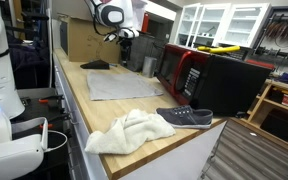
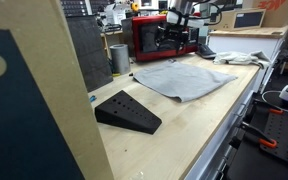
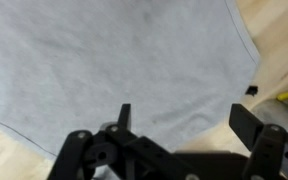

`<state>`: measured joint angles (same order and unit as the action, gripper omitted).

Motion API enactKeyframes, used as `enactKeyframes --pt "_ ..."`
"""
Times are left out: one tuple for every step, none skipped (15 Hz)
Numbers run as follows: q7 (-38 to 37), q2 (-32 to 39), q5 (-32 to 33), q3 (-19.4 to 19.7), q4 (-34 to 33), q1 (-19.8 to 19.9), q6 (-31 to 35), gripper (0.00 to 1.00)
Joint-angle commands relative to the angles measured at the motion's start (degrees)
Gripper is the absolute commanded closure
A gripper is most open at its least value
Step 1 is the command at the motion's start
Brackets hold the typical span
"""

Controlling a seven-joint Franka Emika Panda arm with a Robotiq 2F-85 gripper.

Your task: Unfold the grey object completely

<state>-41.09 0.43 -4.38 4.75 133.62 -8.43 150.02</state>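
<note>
Over the middle of the bench (image 1: 102, 112), the gripper (image 3: 184, 120) is hanging wide open above the grey cloth (image 3: 114, 60), holding nothing.
This cloth is lying almost flat between the black wedge (image 1: 96, 64) toward the far end and the white towel (image 1: 129, 130) at the near corner, with one side close to the bench edge opposite the red microwave (image 1: 189, 70). The risk is coming from a mid-fabric pinch: jaws closing away from a corner would likely be bunching the sheet, and pulling toward that edge could be dragging it off.
</note>
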Motion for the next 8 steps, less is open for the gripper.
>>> enactKeyframes --pt "8.8 -9.1 -0.4 -2.7 8.5 3.4 -7.9 0.0" --pt "11.3 -10.3 0.3 -3.1 9.6 4.2 -9.7 0.0" --pt "13.3 -11.7 1.2 -3.5 10.5 4.8 -11.5 0.0" --pt "15.9 -12.7 1.9 -3.9 11.0 5.4 -13.1 0.0" --pt "18.7 -13.7 2.5 -4.1 11.3 5.8 -14.6 0.0" --pt "21.1 -14.4 3.6 -4.4 11.3 6.1 -16.1 0.0" --pt "23.5 -15.1 4.3 -4.5 11.1 6.3 -17.6 0.0" --pt "25.2 -15.7 5.4 -4.8 10.8 6.6 -18.7 0.0"
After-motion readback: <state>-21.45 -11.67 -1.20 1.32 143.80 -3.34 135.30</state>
